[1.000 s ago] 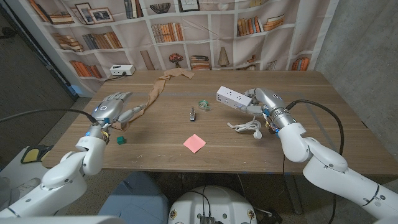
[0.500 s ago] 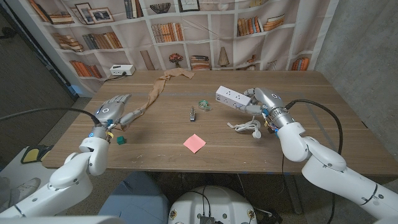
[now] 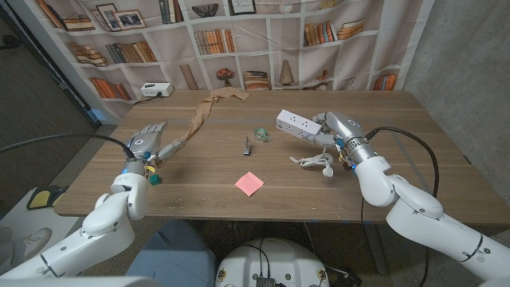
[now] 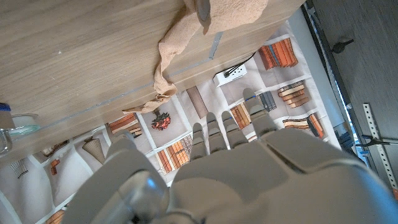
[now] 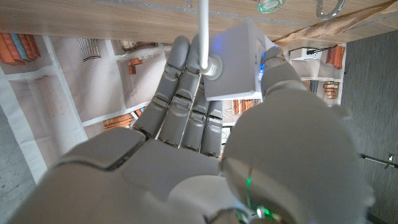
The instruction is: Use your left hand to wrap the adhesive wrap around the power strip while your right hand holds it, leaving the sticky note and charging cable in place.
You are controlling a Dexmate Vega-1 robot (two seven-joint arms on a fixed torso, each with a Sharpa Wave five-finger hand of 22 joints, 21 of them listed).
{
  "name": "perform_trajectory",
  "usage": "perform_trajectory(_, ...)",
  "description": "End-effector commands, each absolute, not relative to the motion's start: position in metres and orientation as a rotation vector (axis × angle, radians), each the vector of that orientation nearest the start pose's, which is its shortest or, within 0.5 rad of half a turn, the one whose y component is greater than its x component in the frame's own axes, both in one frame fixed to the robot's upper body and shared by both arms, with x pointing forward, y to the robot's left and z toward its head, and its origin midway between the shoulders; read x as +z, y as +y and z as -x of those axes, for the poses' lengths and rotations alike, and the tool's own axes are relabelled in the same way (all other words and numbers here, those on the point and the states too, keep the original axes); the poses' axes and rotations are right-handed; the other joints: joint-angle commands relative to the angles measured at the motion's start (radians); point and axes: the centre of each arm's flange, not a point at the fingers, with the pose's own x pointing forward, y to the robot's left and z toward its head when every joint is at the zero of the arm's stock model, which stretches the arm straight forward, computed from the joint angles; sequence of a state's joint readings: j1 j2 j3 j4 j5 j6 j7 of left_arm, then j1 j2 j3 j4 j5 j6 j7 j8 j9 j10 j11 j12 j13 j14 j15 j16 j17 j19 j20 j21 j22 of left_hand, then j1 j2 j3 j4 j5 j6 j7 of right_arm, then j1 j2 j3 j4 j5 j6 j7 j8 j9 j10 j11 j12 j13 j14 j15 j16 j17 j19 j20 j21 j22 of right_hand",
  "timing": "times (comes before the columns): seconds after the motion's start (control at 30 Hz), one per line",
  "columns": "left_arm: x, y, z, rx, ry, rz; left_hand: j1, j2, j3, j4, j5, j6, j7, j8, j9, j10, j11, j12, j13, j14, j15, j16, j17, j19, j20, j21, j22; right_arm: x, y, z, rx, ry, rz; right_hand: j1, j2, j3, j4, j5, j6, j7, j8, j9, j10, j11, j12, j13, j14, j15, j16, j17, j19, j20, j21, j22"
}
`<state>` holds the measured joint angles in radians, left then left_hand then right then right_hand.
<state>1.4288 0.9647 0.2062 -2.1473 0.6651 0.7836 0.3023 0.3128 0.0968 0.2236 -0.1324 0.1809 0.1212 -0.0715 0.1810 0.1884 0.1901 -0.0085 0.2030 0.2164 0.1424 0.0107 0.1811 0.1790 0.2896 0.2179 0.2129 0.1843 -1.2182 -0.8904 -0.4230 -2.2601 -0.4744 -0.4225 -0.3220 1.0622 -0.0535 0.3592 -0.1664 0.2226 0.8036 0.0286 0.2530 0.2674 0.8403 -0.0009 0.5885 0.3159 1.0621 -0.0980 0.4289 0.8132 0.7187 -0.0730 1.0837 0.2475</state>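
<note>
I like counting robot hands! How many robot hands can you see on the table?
2. The left hand is at the table's left side, beside the tan adhesive wrap. The right hand is at the right, holding the white power strip.

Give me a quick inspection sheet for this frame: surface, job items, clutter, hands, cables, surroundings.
Surface: wooden table, no damage seen.
Job's things: power strip lifted in the right hand; tan adhesive wrap lying stretched on the table; pink sticky note flat at centre front.
Clutter: small green block, small metal piece, clear greenish item.
Hands: right hand holds the strip; left hand holds nothing, fingers towards the table's back.
Cables: white charging cable coiled beside the right wrist.
Surroundings: printed bookshelf backdrop.
</note>
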Motion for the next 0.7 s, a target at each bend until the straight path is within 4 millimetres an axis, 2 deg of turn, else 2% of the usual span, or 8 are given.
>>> perform_trajectory(0.03,-0.0557,0.3572,-0.4887,0.671,-0.278,-1.393,-0.007,-0.01,-0.004,0.007,-0.001,-0.006,-0.004,0.003,0.004,-0.003,0.003,0.003,0.004,0.013,-0.007,0.009,0.007,0.023,-0.006,0.007,0.005,-0.0201,-0.2103,-0.4741,-0.177,-0.749,1.157,0.155,0.161,0.031,0.005,0.01,0.077,-0.067,0.007,0.004,0.116,-0.112,0.038,0.088,0.086,-0.134,-0.005,0.004,-0.007,-0.049,0.009,-0.001)
perform_trajectory(0.07,-0.0558,0.3568,-0.4889,0.678,-0.28,-1.386,-0.014,-0.012,-0.006,0.01,-0.001,-0.006,-0.002,0.007,0.004,-0.004,0.002,0.006,0.004,0.031,-0.011,0.016,0.009,0.064,-0.009,0.025,0.011,-0.0202,-0.2105,-0.4743,-0.176,-0.749,1.157,0.155,0.161,0.031,0.005,0.01,0.077,-0.067,0.007,0.004,0.116,-0.112,0.038,0.088,0.087,-0.134,-0.005,0.005,-0.007,-0.049,0.01,-0.002)
perform_trajectory(0.17,-0.0551,0.3549,-0.4898,0.695,-0.281,-1.38,-0.017,-0.017,-0.008,0.009,-0.002,0.005,0.006,0.013,0.004,0.007,0.004,0.012,0.005,0.044,-0.011,0.02,0.01,0.084,-0.005,0.034,0.014,-0.0206,-0.2112,-0.475,-0.177,-0.746,1.156,0.155,0.16,0.031,0.005,0.01,0.078,-0.067,0.007,0.004,0.117,-0.112,0.038,0.087,0.087,-0.134,-0.006,0.006,-0.008,-0.05,0.013,-0.004)
perform_trajectory(0.6,-0.0546,0.3522,-0.4889,0.74,-0.263,-1.387,-0.018,-0.023,-0.009,0.006,-0.001,0.0,0.019,0.012,0.003,0.01,0.008,0.016,0.005,0.049,-0.005,0.02,0.01,0.099,-0.006,0.039,0.016,-0.0228,-0.2123,-0.477,-0.168,-0.74,1.158,0.153,0.16,0.034,0.005,0.009,0.076,-0.067,0.005,0.005,0.117,-0.112,0.037,0.088,0.089,-0.135,-0.013,0.012,-0.014,-0.05,0.027,-0.012)
perform_trajectory(0.7,-0.0543,0.3527,-0.4883,0.746,-0.259,-1.407,-0.014,-0.027,-0.007,0.002,0.0,-0.007,0.024,0.011,0.003,0.01,0.007,0.017,0.005,0.044,-0.002,0.016,0.01,0.058,-0.009,0.021,0.015,-0.0228,-0.2117,-0.4773,-0.169,-0.739,1.158,0.153,0.16,0.034,0.005,0.009,0.077,-0.066,0.005,0.005,0.117,-0.111,0.036,0.087,0.089,-0.134,-0.014,0.014,-0.015,-0.05,0.03,-0.015)
